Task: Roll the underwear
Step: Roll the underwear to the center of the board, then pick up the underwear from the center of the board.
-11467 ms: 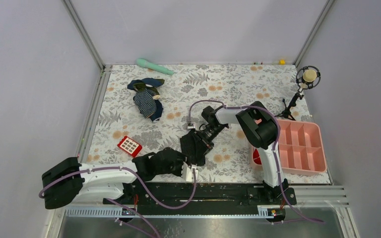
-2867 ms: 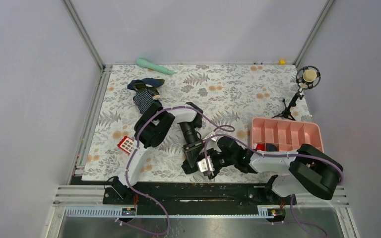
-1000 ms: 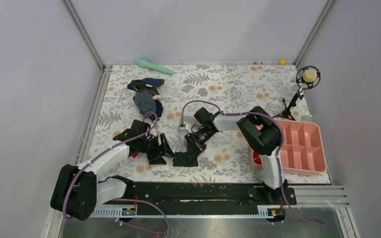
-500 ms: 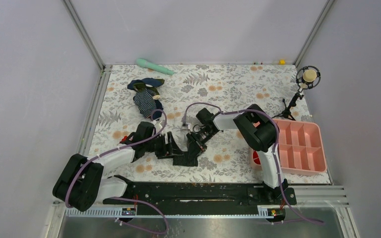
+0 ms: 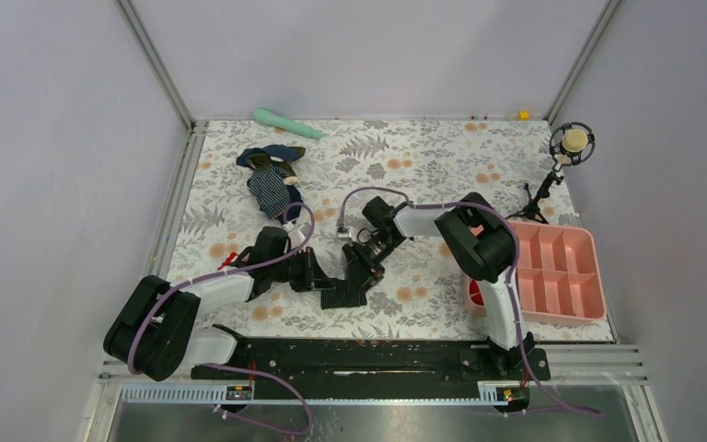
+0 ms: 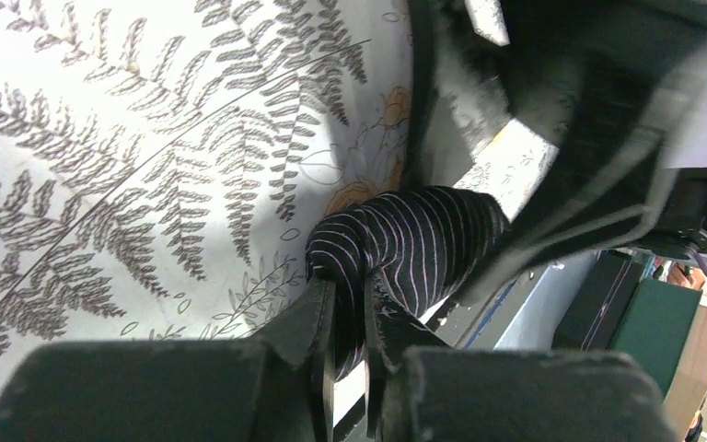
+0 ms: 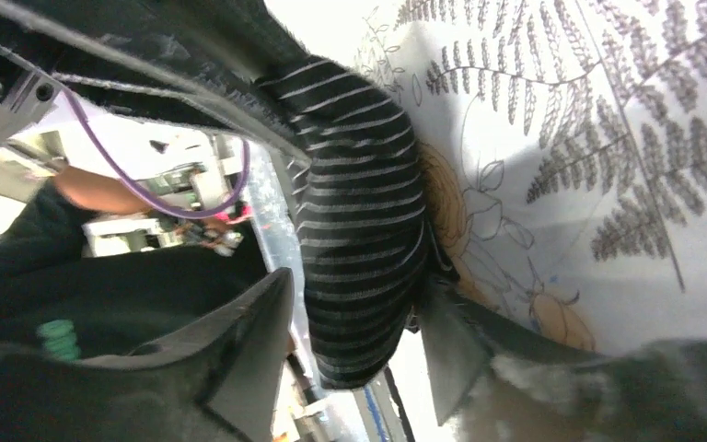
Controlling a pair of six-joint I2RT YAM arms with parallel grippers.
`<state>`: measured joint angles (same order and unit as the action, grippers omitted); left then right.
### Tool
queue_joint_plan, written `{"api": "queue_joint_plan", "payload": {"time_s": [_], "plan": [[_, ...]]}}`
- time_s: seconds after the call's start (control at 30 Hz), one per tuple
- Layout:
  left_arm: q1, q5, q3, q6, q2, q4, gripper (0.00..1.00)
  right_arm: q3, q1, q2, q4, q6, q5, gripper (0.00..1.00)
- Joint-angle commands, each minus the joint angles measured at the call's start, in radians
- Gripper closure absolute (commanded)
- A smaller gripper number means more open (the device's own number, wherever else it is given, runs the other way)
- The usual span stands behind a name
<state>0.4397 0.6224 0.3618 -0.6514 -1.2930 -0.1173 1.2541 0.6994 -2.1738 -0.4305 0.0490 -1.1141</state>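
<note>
Partly rolled underwear point(image 5: 345, 295), 2 claws at it
Left claw point(image 6: 345, 304) is clenched on its edge; right claw point(image 7: 354, 295) stands spread astride the roll (tag hidden), near-middle of the tabletop point(image 5: 423, 166).

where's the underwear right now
In the top view, the underwear lies near the front-centre of the table, between the left gripper and the right gripper.

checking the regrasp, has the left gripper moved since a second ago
Yes. Judged against the pink tray, the left gripper has shifted right, toward it, and now pinches the left edge of the underwear.
</note>
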Motion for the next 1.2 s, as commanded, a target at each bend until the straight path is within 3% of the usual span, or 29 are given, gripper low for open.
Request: {"api": "queue_joint_plan", "payload": {"time_s": [0.0,0.1,0.33,0.5,0.57,0.7,0.8,0.9,1.0,1.17], "plan": [[0.008,-0.026,-0.043,0.027,0.01,0.01,1.0,-0.012,0.003,0.088,0.013,-0.183,0.474,0.27],[0.009,-0.04,-0.046,0.027,0.019,0.029,1.0,-0.031,0.003,0.205,0.028,-0.243,0.56,0.02],[0.008,-0.055,-0.047,0.015,0.006,0.008,1.0,-0.276,0.031,0.489,0.243,-0.399,0.657,0.01],[0.008,-0.053,-0.048,-0.008,0.016,0.01,1.0,-0.4,0.145,0.597,0.358,-0.563,0.742,0.01],[0.008,-0.048,-0.049,-0.015,0.019,0.01,1.0,-0.485,0.189,0.666,0.482,-0.616,0.759,0.01],[0.008,-0.051,-0.047,-0.022,0.018,0.008,1.0,-0.655,0.251,0.819,0.712,-0.732,0.721,0.0],[0.008,-0.048,-0.044,-0.029,0.015,0.002,1.0,-0.665,0.275,0.884,0.675,-0.782,0.666,0.0],[0.008,-0.042,-0.039,-0.039,0.01,-0.006,1.0,-0.64,0.299,0.895,0.585,-0.832,0.613,0.01],[0.008,-0.03,-0.037,-0.046,0.008,-0.014,1.0,-0.623,0.331,0.864,0.589,-0.836,0.615,0.15],[0.007,-0.026,-0.04,-0.044,0.022,-0.01,1.0,-0.564,0.393,0.748,0.628,-0.872,0.68,0.28]]}}
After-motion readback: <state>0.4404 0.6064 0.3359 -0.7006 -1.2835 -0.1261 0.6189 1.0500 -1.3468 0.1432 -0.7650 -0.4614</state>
